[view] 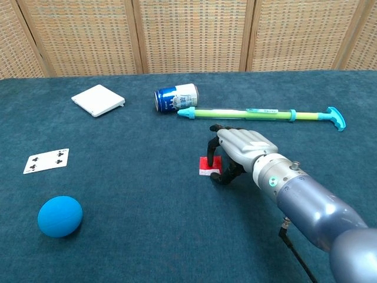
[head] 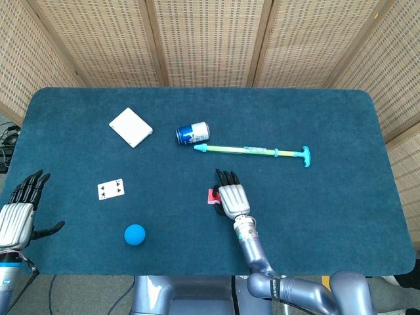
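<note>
A small red card [head: 212,195] [view: 207,165] with a white underside lies nearly flat on the blue table [head: 328,118], its near edge folded up. My right hand [head: 231,197] [view: 242,150] is over it. A bent finger presses its top and the thumb sits at its right side, so the hand pinches the card. My left hand [head: 17,213] hovers at the table's left front edge with its fingers spread and nothing in it. It shows only in the head view.
Behind the right hand lie a green-and-teal pump stick [head: 252,151] [view: 262,114] and a blue can [head: 192,133] [view: 175,97] on its side. A white flat box [head: 130,127] [view: 98,99], a playing card [head: 110,189] [view: 46,160] and a blue ball [head: 134,234] [view: 59,216] lie to the left.
</note>
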`<control>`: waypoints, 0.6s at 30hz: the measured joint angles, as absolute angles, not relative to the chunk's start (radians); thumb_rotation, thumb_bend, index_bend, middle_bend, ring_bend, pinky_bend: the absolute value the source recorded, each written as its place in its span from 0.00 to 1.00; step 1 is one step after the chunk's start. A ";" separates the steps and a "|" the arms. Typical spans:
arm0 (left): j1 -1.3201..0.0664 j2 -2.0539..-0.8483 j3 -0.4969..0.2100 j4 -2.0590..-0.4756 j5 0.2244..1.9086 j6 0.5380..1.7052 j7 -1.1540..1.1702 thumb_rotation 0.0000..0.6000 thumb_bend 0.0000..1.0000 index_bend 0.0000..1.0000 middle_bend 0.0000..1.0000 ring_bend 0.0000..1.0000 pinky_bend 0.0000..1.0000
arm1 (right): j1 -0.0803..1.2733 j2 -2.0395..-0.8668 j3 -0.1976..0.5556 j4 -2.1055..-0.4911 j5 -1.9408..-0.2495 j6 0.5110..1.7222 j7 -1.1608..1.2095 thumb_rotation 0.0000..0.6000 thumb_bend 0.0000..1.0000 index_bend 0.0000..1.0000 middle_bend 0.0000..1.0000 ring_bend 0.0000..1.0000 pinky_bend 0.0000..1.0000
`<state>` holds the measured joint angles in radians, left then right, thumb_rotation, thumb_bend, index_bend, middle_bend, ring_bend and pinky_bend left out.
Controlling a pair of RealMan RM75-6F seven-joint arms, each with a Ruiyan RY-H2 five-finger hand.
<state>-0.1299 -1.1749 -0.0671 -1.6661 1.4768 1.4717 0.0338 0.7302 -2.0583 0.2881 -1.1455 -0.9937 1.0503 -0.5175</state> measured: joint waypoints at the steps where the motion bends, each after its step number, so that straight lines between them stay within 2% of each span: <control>1: -0.130 -1.175 -0.067 -1.666 1.477 1.470 0.034 1.00 0.11 0.00 0.00 0.00 0.09 | 0.730 -2.058 0.288 -1.146 -0.994 1.050 -0.518 1.00 0.41 0.55 0.05 0.00 0.00; 8: -0.131 -1.173 -0.068 -1.666 1.475 1.469 0.031 1.00 0.11 0.00 0.00 0.00 0.09 | 0.731 -2.056 0.291 -1.150 -0.996 1.053 -0.521 1.00 0.40 0.62 0.11 0.00 0.00; 18: -0.131 -1.173 -0.069 -1.665 1.472 1.468 0.029 1.00 0.11 0.00 0.00 0.00 0.09 | 0.733 -2.055 0.292 -1.148 -0.993 1.043 -0.522 1.00 0.43 0.63 0.12 0.00 0.00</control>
